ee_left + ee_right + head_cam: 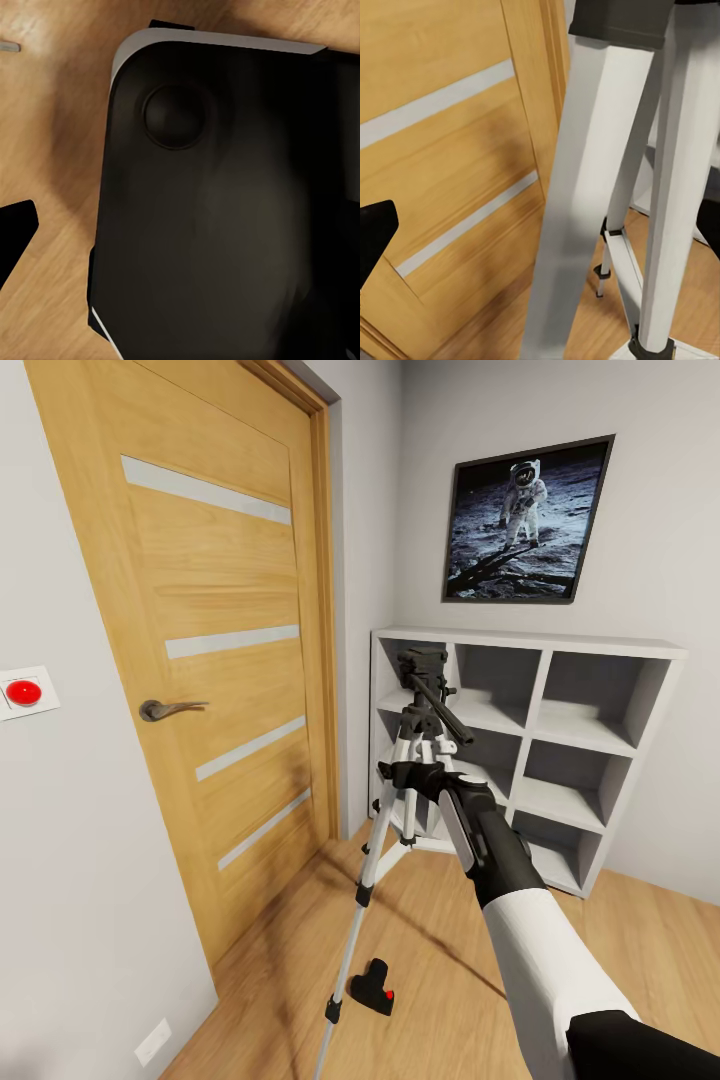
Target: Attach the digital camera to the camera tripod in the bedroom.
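Right arm: white sleeve, black forearm, reaching from the near right corner of the head view up to the tripod. Right gripper sits at the tripod's upper leg hub. In the right wrist view the silver legs stand close between the two dark fingertips; whether it is clamped on a leg or merely around it cannot be told.

Door: oak, four pale stripes, lever handle, closed, on the left wall.

Shelving: white cube unit against the far wall, behind the tripod. All visible compartments are bare; those behind the tripod are partly hidden.

Picture: framed astronaut print, above the shelving.

Tripod: upright on the plank floor between door and shelving, black head and pan handle on top, no camera mounted.

Left gripper: seen from its wrist view above the floor, beside a large black rounded body of the robot; one dark fingertip shows, state cannot be told.

Camera: black, red dot, lying on the floor by the tripod's near leg foot, well below the head, untouched.

Wall button: red, on white plate, left of door.

Progress, as judged: early. Robot is at the tripod; the camera is neither picked up nor attached. Remaining: grasp camera, lift, seat it on the head.
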